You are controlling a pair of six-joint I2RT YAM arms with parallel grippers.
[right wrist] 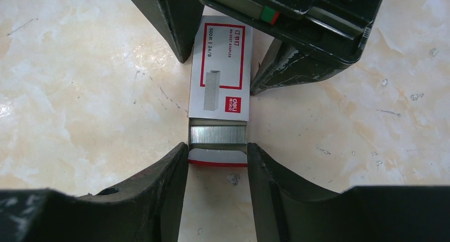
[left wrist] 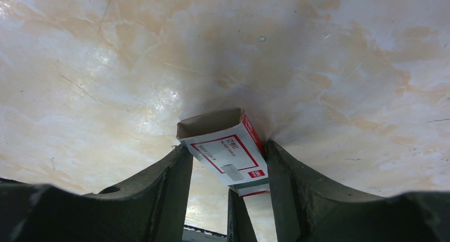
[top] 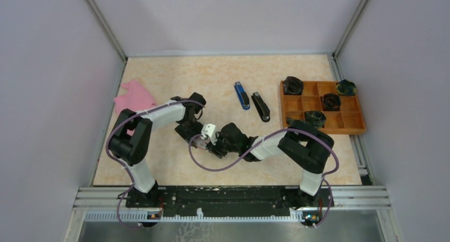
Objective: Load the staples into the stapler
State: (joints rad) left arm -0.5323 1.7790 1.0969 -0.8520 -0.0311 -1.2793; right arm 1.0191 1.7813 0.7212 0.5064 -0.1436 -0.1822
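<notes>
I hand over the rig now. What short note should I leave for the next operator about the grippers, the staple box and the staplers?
Left gripper: fingers on both sides of the staple box; firm grip not certain.
Right gripper: shut on the drawer of the box, where the staples show.
Blue stapler and black stapler: lying farther back on the table, away from both grippers.
Done: drawer partly out.
To do: take out staples, open a stapler, load it.

Table (top: 212, 77) holds cloth (top: 135, 97), blue stapler (top: 242, 95), black stapler (top: 260, 106), seemingly wooden tray (top: 347, 120).
</notes>
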